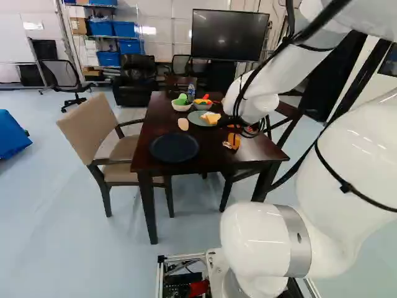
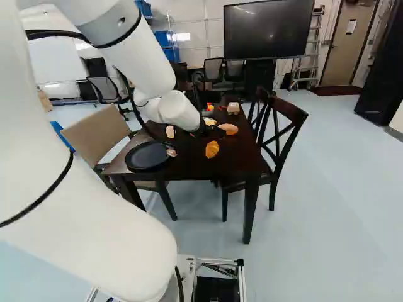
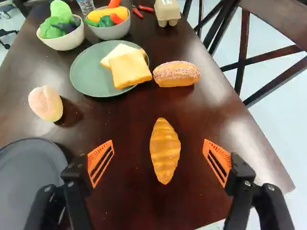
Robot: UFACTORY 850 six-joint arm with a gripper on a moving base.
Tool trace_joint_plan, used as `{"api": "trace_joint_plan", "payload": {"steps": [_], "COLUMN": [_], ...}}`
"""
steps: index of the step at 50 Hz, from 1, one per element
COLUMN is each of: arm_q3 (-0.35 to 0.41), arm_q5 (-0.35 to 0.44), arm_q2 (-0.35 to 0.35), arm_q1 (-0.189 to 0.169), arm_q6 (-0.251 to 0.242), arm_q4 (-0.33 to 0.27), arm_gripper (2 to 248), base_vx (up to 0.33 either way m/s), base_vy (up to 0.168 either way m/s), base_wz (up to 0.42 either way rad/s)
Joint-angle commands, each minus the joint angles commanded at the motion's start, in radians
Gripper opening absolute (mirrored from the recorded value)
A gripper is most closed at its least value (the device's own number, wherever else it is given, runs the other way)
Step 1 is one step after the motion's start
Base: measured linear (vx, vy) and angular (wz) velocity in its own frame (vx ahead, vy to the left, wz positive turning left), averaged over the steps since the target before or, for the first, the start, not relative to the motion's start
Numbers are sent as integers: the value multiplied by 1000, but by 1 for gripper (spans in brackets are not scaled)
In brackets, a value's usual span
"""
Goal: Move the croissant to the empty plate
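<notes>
Croissant (image 3: 165,151) (golden, ridged) lay on the dark wooden table (image 3: 122,203), its long axis running roughly ahead from the gripper (image 1: 245,130). From where I stood, the gripper was above the near part of the table; its two fingers stood wide apart, one orange pad (image 3: 217,160) on either side of the croissant and neither touching it. Beside the finger on the other side from the table's bare edge lay the dark round plate (image 1: 174,148). Slightly farther off, a pale bread roll (image 3: 45,103) rested on the wood. Beyond the croissant was the green plate (image 3: 86,74), bearing overlapping bread slices (image 3: 130,68); just beside them lay a sugared bun (image 3: 176,74). Behind these stood a cream bowl (image 3: 64,44) of green vegetables (image 3: 56,24), a grey bowl (image 3: 111,32) of mixed colourful produce (image 3: 101,17) and a light carton (image 3: 167,10), with red peppers (image 3: 137,12) between the grey bowl and the carton. Farthest away, near the wall, I saw a large black screen (image 1: 230,35).
</notes>
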Motion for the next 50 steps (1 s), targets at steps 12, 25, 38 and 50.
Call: {"api": "trace_joint_plan", "payload": {"steps": [12, 25, 38, 50], "arm_q3": [-31, -65, -116, -176], "arm_q5": [-83, -172, -262, -342], "arm_q2": [1, 0, -21, -82], "arm_q1": [-13, -29, -50, -67], "arm_q6": [0, 0, 0, 0], "arm_q4": [13, 30, 48, 64], "arm_gripper": [247, 247, 247, 247], "base_vx": [0, 0, 0, 0], "base_vy": [0, 0, 0, 0], "base_wz": [0, 0, 0, 0]}}
